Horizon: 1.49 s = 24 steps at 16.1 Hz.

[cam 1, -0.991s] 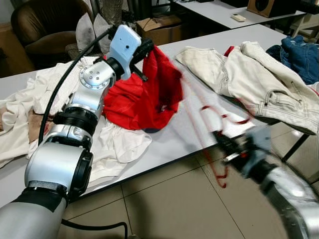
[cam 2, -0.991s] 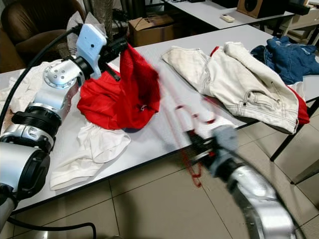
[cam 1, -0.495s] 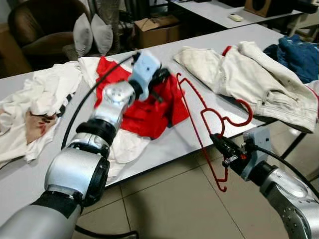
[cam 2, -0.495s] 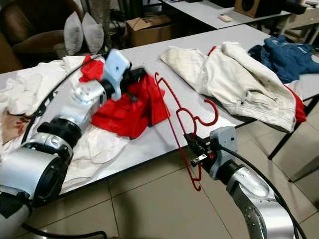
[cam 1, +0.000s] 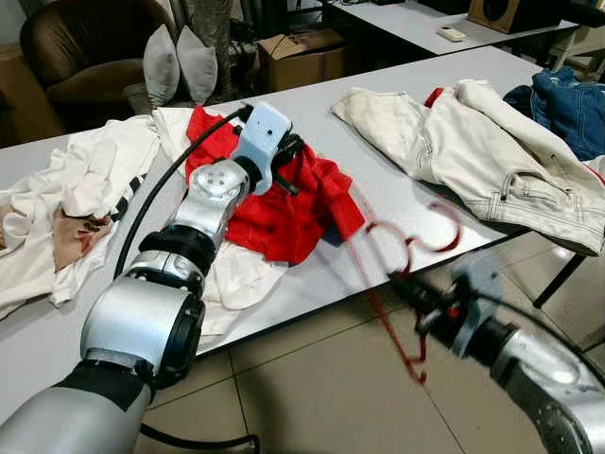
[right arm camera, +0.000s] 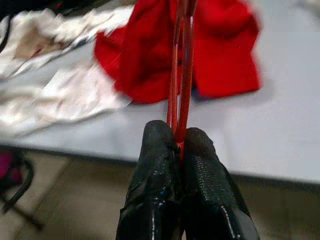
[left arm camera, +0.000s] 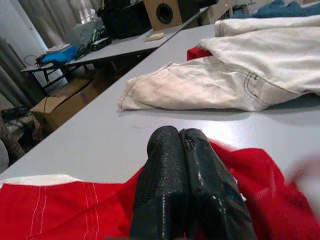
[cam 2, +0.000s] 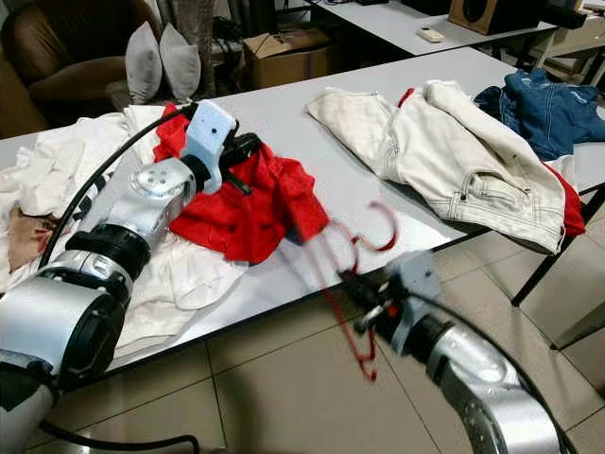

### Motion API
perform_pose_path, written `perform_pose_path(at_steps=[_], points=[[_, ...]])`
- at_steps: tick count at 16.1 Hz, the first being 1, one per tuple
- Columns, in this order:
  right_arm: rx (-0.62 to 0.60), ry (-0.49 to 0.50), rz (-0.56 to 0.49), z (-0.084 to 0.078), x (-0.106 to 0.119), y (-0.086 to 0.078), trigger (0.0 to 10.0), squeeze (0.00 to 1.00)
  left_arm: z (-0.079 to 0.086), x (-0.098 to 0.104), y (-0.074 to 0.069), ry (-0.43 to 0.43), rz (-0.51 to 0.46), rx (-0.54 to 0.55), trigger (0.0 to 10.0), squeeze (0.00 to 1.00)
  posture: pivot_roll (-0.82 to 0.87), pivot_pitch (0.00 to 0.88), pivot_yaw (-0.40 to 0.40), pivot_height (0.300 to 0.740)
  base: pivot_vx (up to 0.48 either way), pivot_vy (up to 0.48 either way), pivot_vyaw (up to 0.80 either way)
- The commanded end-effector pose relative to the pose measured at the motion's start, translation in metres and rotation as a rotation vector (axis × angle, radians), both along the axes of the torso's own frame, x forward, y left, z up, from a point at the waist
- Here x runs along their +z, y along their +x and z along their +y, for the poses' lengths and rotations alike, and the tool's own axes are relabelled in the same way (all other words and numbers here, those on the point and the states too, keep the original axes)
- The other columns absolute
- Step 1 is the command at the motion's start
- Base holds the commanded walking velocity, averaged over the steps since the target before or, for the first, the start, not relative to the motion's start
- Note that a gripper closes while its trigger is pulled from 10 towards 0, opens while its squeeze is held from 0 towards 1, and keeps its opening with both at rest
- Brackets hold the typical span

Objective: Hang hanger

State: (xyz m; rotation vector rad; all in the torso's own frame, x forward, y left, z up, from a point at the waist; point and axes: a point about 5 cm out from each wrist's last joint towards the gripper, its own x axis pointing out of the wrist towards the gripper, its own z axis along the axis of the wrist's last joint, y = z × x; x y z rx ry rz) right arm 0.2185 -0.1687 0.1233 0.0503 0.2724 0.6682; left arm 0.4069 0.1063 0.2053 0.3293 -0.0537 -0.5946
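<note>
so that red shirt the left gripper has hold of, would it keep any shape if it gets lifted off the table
Probably not. The red shirt lies crumpled in soft folds on the table, so it would likely droop from wherever the left gripper pinches it. It looks thin and light, and may drag across the white clothes beside it. The red hanger in the right gripper looks thin but far stiffer.

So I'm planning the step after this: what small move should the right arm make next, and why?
Probably steady the red hanger and bring its near end toward the red garment. The right gripper is shut on the hanger's wire, the hanger is blurred off the table edge, and the left gripper pinches the garment.
</note>
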Motion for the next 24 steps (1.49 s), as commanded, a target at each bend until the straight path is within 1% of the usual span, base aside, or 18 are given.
perform_pose_path(at_steps=[1, 4, 6, 7, 8, 9, 10, 13, 16, 17, 18, 19, 20, 21, 23, 24], points=[[0.047, 0.012, 0.001, 0.006, 0.003, -0.003, 10.0, 0.0, -0.002, 0.017, 0.002, -0.023, -0.054, -0.011, 0.0, 0.0, -0.3, 0.0, 0.076, 0.74, 0.0, 0.0, 0.0], [0.087, 0.017, 0.029, 0.009, -0.001, -0.008, 10.0, 0.0, -0.004, 0.032, 0.004, -0.058, -0.11, -0.007, 0.0, 0.0, -0.29, 0.0, 0.074, 0.74, 0.0, 0.0, 0.0], [0.103, 0.014, 0.026, 0.013, 0.002, -0.01, 10.0, 0.0, -0.002, 0.041, 0.005, -0.065, -0.149, 0.01, 0.0, 0.0, -0.29, 0.0, 0.075, 0.74, 0.0, 0.0, 0.0], [0.103, 0.013, 0.02, 0.014, 0.003, -0.009, 10.0, 0.0, -0.001, 0.041, 0.005, -0.064, -0.154, 0.015, 0.0, 0.0, -0.29, 0.0, 0.075, 0.74, 0.0, 0.0, 0.0], [0.099, 0.023, -0.012, 0.018, 0.01, -0.008, 10.0, 0.0, 0.001, 0.042, 0.006, -0.064, -0.159, 0.035, 0.0, 0.0, -0.29, 0.0, 0.077, 0.74, 0.0, 0.0, 0.0], [0.115, 0.03, -0.02, 0.022, 0.014, -0.007, 10.0, 0.0, 0.001, 0.042, 0.006, -0.069, -0.158, 0.043, 0.0, 0.0, -0.29, 0.0, 0.077, 0.74, 0.0, 0.0, 0.0], [0.123, 0.023, -0.007, 0.024, 0.015, -0.008, 10.0, 0.0, 0.001, 0.041, 0.006, -0.071, -0.156, 0.037, 0.0, 0.0, -0.29, 0.0, 0.077, 0.74, 0.0, 0.0, 0.0], [0.08, 0.007, 0.012, 0.023, 0.015, -0.007, 10.0, 0.0, -0.002, 0.041, 0.004, -0.072, -0.156, 0.007, 0.0, 0.0, -0.29, 0.0, 0.073, 0.74, 0.0, 0.0, 0.0], [0.053, -0.005, 0.026, 0.021, 0.015, 0.003, 10.0, 0.0, -0.002, 0.04, 0.004, -0.054, -0.154, -0.008, 0.0, 0.0, -0.29, 0.0, 0.067, 0.74, 0.0, 0.0, 0.0], [0.052, -0.009, 0.037, 0.022, 0.01, 0.01, 10.0, 0.0, -0.001, 0.038, 0.004, -0.047, -0.151, -0.002, 0.0, 0.0, -0.29, 0.0, 0.067, 0.74, 0.0, 0.0, 0.0], [0.051, -0.011, 0.042, 0.022, 0.008, 0.012, 10.0, 0.0, 0.0, 0.038, 0.004, -0.043, -0.15, -0.001, 0.0, 0.0, -0.29, 0.0, 0.066, 0.74, 0.0, 0.0, 0.0], [0.039, -0.016, 0.045, 0.021, 0.005, 0.019, 10.0, 0.0, -0.001, 0.036, 0.004, -0.035, -0.142, -0.013, 0.0, 0.0, -0.29, 0.0, 0.066, 0.74, 0.0, 0.0, 0.0], [0.018, -0.022, 0.054, 0.017, -0.001, 0.028, 10.0, 0.0, -0.002, 0.035, 0.003, -0.028, -0.14, -0.025, 0.0, 0.0, -0.29, 0.0, 0.068, 0.74, 0.0, 0.0, 0.0], [-0.037, -0.038, 0.071, 0.009, -0.016, 0.043, 10.0, 0.0, -0.005, 0.033, 0.002, -0.019, -0.136, -0.043, 0.0, 0.0, -0.3, 0.0, 0.072, 0.74, 0.0, 0.0, 0.0], [-0.092, -0.044, 0.091, 0.004, -0.03, 0.053, 10.0, 0.0, -0.006, 0.033, 0.002, -0.017, -0.136, -0.049, 0.0, 0.0, -0.3, 0.0, 0.074, 0.74, 0.0, 0.0, 0.0], [-0.105, -0.046, 0.099, 0.003, -0.037, 0.054, 10.0, 0.0, -0.006, 0.033, 0.002, -0.017, -0.137, -0.052, 0.0, 0.0, -0.3, 0.0, 0.074, 0.74, 0.0, 0.0, 0.0]])
